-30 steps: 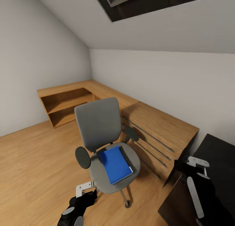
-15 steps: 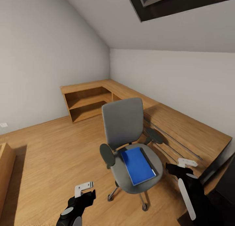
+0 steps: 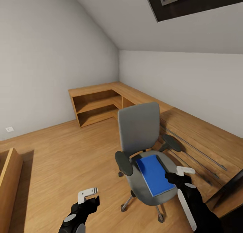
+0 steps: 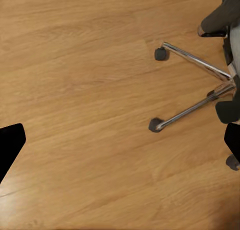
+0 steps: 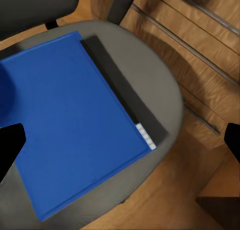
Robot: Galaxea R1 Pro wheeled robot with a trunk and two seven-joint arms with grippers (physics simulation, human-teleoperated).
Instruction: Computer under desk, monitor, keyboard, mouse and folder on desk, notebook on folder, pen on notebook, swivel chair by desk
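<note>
Right pincer [image 3: 176, 175]: my arm holds it over the right edge of the swivel chair [image 3: 141, 132] seat, jaws apart, gripping nothing. Left pincer [image 3: 88, 196]: above bare wood floor [image 3: 50, 158], jaws apart, empty. Folder [image 3: 155, 174]: blue, flat on the seat, a dark strip along its right edge. Oak shelf unit [image 3: 98, 105]: far corner, against the walls.

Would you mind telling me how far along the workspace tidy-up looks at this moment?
Early on. Nothing looks done: the blue folder lies flat on the swivel chair seat, not on a desk. In hand: the right hand hovers open at the folder's edge, seemingly poised to grasp; the left hand hangs open over the floor. Left: moving the folder, stacking items, repositioning the chair.
</note>
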